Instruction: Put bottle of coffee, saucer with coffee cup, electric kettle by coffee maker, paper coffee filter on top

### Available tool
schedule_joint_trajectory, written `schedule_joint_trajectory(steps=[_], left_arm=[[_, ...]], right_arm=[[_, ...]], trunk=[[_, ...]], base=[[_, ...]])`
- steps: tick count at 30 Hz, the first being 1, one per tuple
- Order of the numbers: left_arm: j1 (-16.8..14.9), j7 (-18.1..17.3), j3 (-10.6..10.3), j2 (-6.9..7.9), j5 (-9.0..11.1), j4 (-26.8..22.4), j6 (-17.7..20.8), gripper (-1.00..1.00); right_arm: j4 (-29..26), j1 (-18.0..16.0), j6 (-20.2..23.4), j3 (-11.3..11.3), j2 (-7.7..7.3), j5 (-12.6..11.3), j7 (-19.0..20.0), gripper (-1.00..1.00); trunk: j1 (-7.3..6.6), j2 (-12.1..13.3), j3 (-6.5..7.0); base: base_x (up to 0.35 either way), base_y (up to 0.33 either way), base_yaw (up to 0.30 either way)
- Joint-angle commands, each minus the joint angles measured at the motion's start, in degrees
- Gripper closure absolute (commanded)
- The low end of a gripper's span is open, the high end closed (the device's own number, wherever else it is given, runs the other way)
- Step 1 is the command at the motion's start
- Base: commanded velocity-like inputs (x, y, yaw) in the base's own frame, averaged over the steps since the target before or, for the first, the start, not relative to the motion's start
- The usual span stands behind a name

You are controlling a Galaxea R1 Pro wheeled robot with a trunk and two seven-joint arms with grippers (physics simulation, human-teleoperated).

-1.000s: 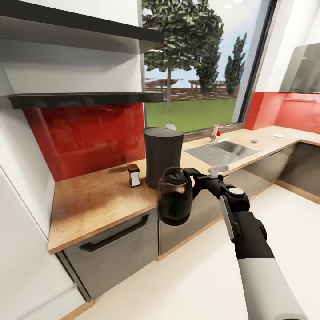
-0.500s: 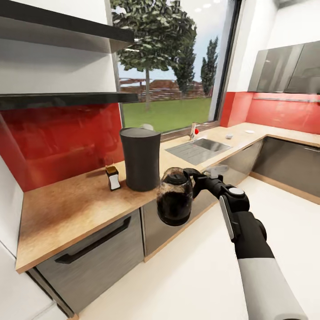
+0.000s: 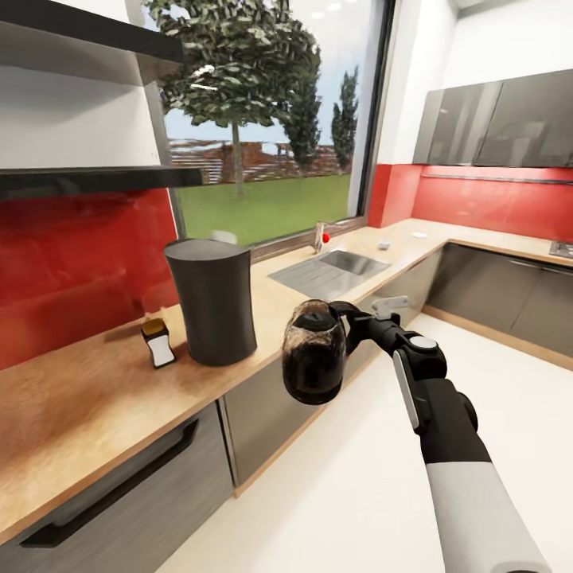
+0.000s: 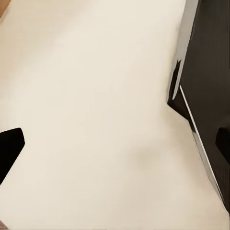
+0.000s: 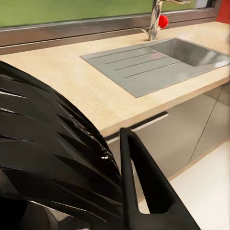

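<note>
Black and glassy, the electric kettle (image 3: 313, 362) hangs upright from the right hand (image 3: 356, 321), which is clenched on its loop handle (image 5: 148, 191), so the jug sits directly ahead of the hand and to its left, out over the floor and clear of the counter (image 3: 95, 382). What the coming move turns on is that the tall dark grey cylinder (image 3: 211, 302) stands on the counter farther left and beyond the kettle, with bare wood just beside it on the near side, toward the sink (image 3: 334, 267); I judge the right arm must carry the load leftward and forward over the counter edge. Left of the cylinder stands the bottle of coffee (image 3: 158, 343). The left hand (image 4: 115, 148), over pale floor, is open and empty.
</note>
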Motion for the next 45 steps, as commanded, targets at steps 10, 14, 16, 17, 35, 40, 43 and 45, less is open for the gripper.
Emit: schedule_joint_trajectory(steps=[10,14,16,17,35,40,43,45], left_arm=[[0.0,0.8,0.3,-0.58,0.3,0.0,1.5,-1.0],[0.0,0.8,0.2,-0.57,0.3,0.0,1.5,-1.0],[0.0,0.8,0.2,-0.55,0.3,0.0,1.5,-1.0],[0.0,0.8,0.2,-0.55,0.3,0.0,1.5,-1.0],[0.0,0.8,0.2,-0.62,0.3,-0.1,1.5,-1.0],[0.0,0.8,0.2,-0.71,0.4,-0.2,1.5,-1.0],[0.0,0.7,0.2,-0.72,0.4,-0.2,1.5,-1.0],[0.0,0.7,0.2,-0.72,0.5,-0.2,1.5,-1.0]], right_arm=[[-0.3,0.0,0.2,-0.2,0.05,0.3,0.4,1.0],[-0.4,0.0,0.2,-0.2,0.13,0.3,0.4,1.0],[-0.5,0.0,0.2,-0.2,0.14,0.3,0.4,1.0],[-0.5,0.0,0.2,-0.2,0.14,0.3,0.4,1.0],[-0.1,0.0,0.1,-0.1,0.14,0.1,0.4,1.0],[-0.1,0.0,0.1,-0.1,0.14,0.1,0.4,1.0],[-0.1,0.0,0.1,-0.1,0.14,0.1,0.4,1.0],[-0.1,0.0,0.1,-0.1,0.14,0.1,0.4,1.0]], trunk=[[0.07,-0.1,-0.1],[0.07,-0.1,-0.12],[0.07,-0.1,-0.18],[0.07,-0.1,-0.22],[0.07,-0.1,-1.18],[0.07,-0.1,-1.45],[0.07,-0.1,-1.54],[0.07,-0.1,-1.55]], base=[[0.32,-0.137,-0.001],[0.289,-0.206,0.05],[0.287,-0.209,0.197],[0.287,-0.21,0.222],[0.287,-0.21,0.235],[0.26,-0.23,0.235],[0.139,-0.295,0.256],[0.075,-0.31,0.274]])
